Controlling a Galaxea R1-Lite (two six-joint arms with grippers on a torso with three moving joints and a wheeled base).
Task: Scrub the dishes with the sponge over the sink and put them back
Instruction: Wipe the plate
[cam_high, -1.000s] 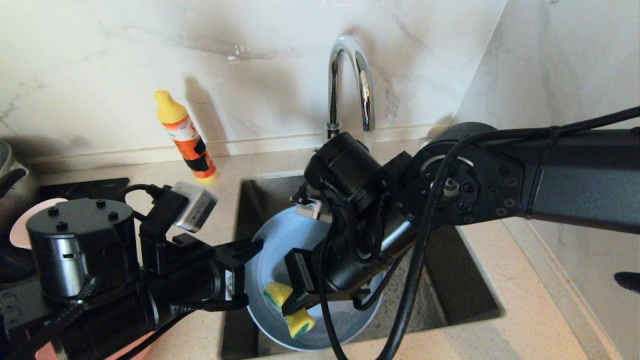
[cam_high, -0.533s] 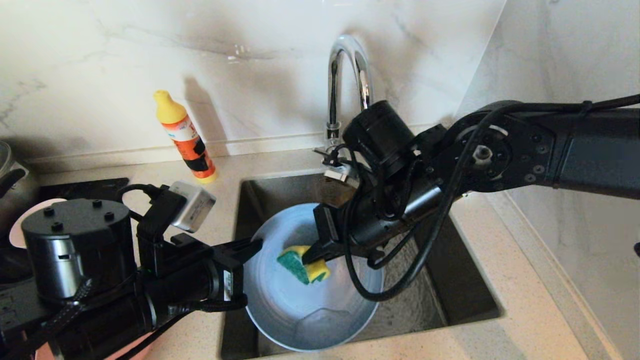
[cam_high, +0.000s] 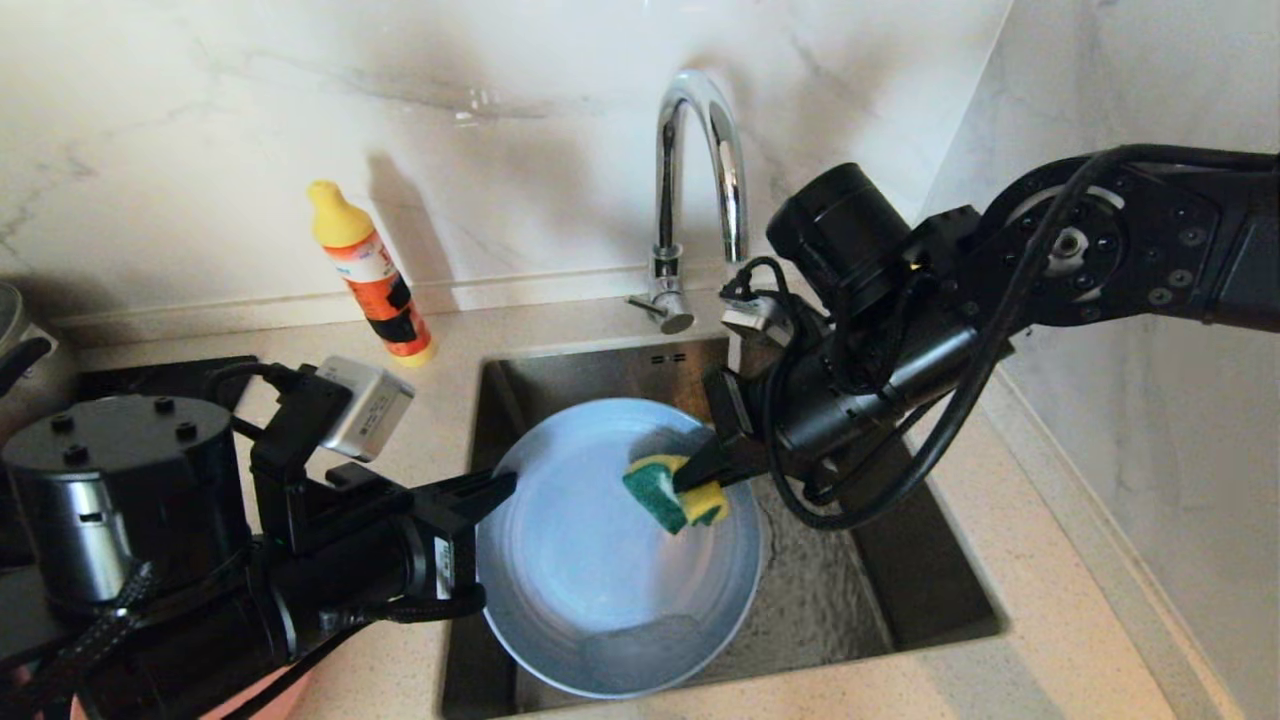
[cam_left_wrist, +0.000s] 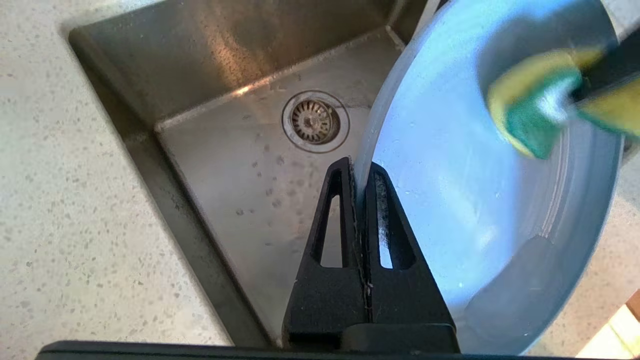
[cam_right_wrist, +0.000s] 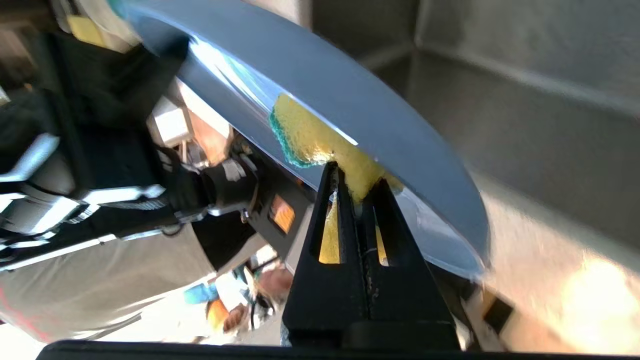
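The left gripper (cam_high: 495, 487) is clamped tight on the rim of the round grey-blue plate (cam_high: 600, 580), both black fingers pressed flat against its edge, and holds it tilted over the square brushed stainless steel sink (cam_high: 850, 590). In the left wrist view the plate (cam_left_wrist: 450, 200) hangs clear above the basin floor, beside the round drain strainer (cam_left_wrist: 314, 121). The right gripper (cam_high: 700, 470) reaches in from the right side of the sink, its 2 fingers pinched together on the small yellow sponge with a green scouring layer (cam_high: 672, 492). The sponge sits on the plate's upper face, near the rim on the far right side; from the right wrist view it seems to press against the surface (cam_right_wrist: 310, 135), though motion blur makes contact hard to confirm. Behind the sink stands the chrome gooseneck faucet (cam_high: 700, 190), and an orange dish-soap bottle with a yellow cap (cam_high: 368, 270) stands on the speckled beige countertop (cam_high: 1050, 640) to the left.
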